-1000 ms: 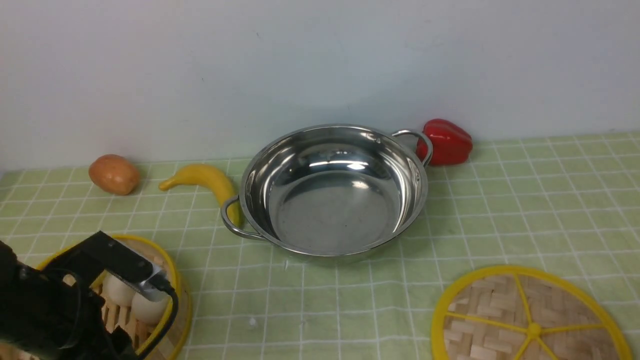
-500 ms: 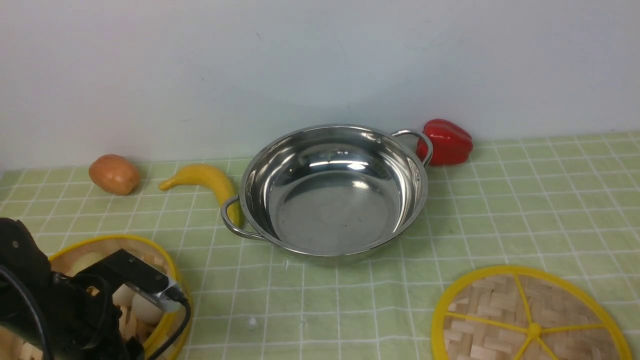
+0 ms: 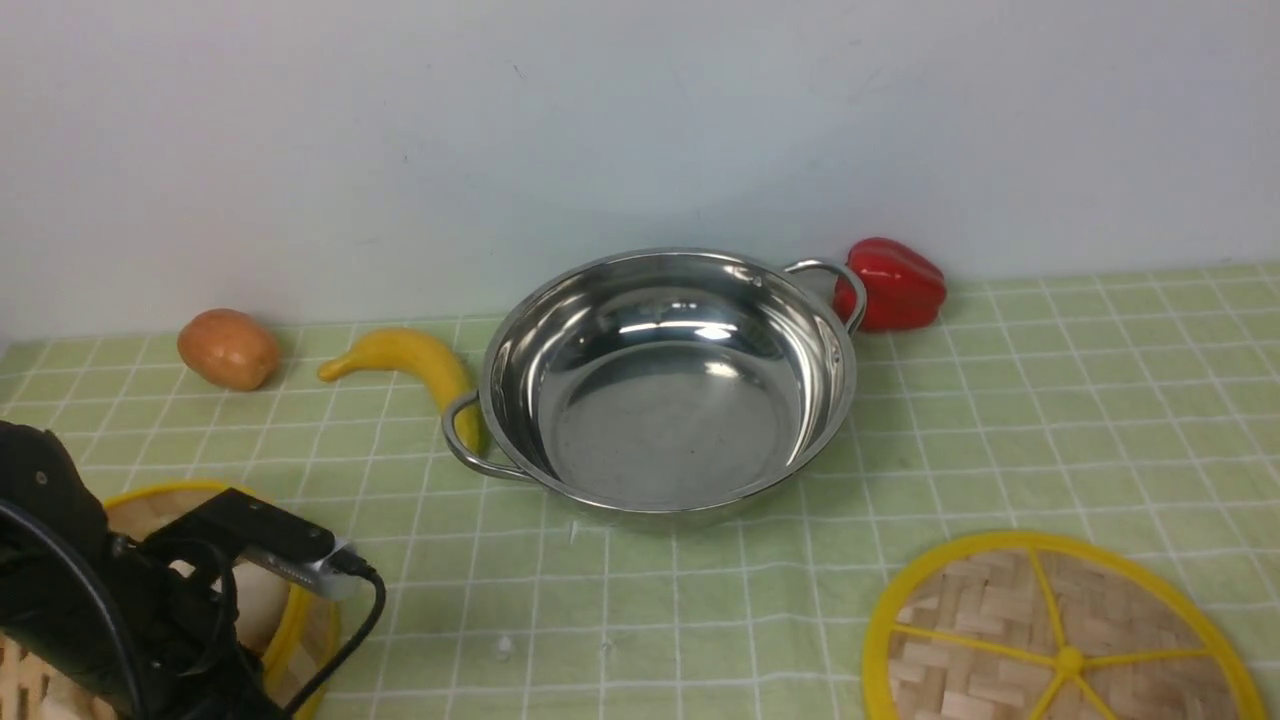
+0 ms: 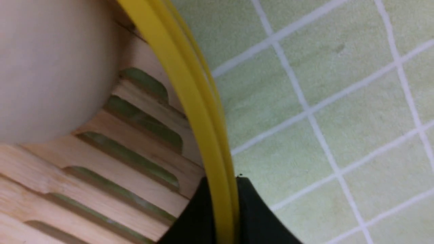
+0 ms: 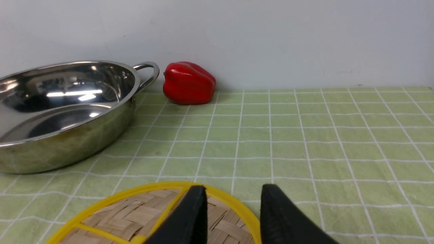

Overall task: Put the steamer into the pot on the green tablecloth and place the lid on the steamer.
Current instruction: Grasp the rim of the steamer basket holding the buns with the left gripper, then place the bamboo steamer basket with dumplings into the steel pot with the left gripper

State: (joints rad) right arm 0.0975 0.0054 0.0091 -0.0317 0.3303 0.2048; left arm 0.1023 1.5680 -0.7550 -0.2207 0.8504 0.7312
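Tablecloth, pale green w/ white grid, is topped by the pot, wide shallow shiny steel, empty, lying ahead & right of the steamer at near-left. The lid, flat woven disc, lies near-right ahead of the right gripper, jaws apart, nothing held. The steamer's thin yellow rim is pinched by the left gripper beside a smooth pale bun, so a lift & carry fwd-right is prob. needed.

Gripper tight on steamer rim
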